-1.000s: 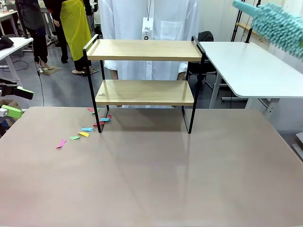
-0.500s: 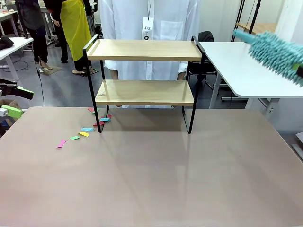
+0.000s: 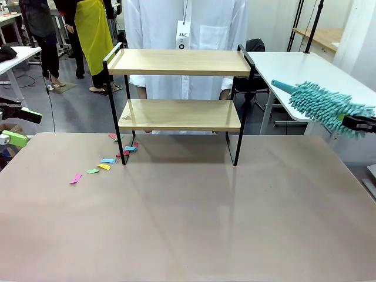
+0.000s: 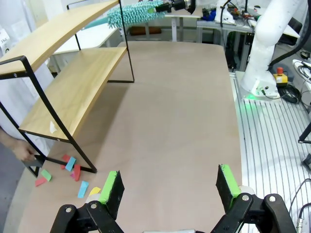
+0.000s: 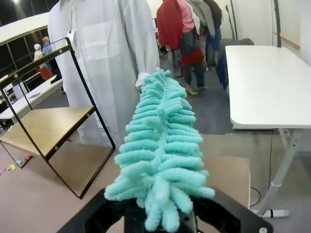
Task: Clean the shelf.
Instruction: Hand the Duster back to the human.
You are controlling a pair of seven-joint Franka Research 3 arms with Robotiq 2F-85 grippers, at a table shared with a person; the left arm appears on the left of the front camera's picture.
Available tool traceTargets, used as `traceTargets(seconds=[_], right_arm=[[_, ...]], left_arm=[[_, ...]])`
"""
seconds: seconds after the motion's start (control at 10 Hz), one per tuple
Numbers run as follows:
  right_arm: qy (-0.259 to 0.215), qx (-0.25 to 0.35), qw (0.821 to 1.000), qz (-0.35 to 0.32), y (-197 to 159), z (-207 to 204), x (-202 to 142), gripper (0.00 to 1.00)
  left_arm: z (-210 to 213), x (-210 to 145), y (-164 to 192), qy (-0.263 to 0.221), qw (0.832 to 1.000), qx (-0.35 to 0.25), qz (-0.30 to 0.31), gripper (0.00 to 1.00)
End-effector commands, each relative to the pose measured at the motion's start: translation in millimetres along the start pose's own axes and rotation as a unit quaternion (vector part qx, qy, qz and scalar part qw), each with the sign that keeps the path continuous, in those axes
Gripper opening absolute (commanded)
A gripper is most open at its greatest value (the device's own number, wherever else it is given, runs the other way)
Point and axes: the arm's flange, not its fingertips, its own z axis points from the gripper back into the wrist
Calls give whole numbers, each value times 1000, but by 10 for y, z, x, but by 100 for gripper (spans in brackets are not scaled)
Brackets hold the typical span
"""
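Two green-padded fingers of the right gripper (image 3: 359,123) are clenched on the handle of a shaggy teal microfibre duster (image 3: 322,104); the duster reaches from the gripper toward the middle of the table, its tip in the air beside the right end of the shelf and apart from it; the left gripper (image 4: 169,187) has its fingers spread wide with nothing between them, well above the level of the brown table (image 3: 194,217), at its left edge; the small two-tier shelf (image 3: 179,88), two pale wooden boards in a thin black metal frame with raised side rails, stands upright at the far middle of the table; small coloured paper scraps (image 3: 106,163) lie on the table beside its left legs; a person in a white coat (image 3: 185,23) stands behind it.
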Motion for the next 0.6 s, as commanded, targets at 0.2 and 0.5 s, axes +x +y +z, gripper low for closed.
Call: traceTargets(seconds=[0.2,0.5], right_arm=[[-3,-4,1000,0,-14,45,58,17],[-3,-4,1000,0,-14,45,58,17]], left_arm=[[-12,11,16,-13,1000,3,-7,100],[-12,11,16,-13,1000,3,-7,100]])
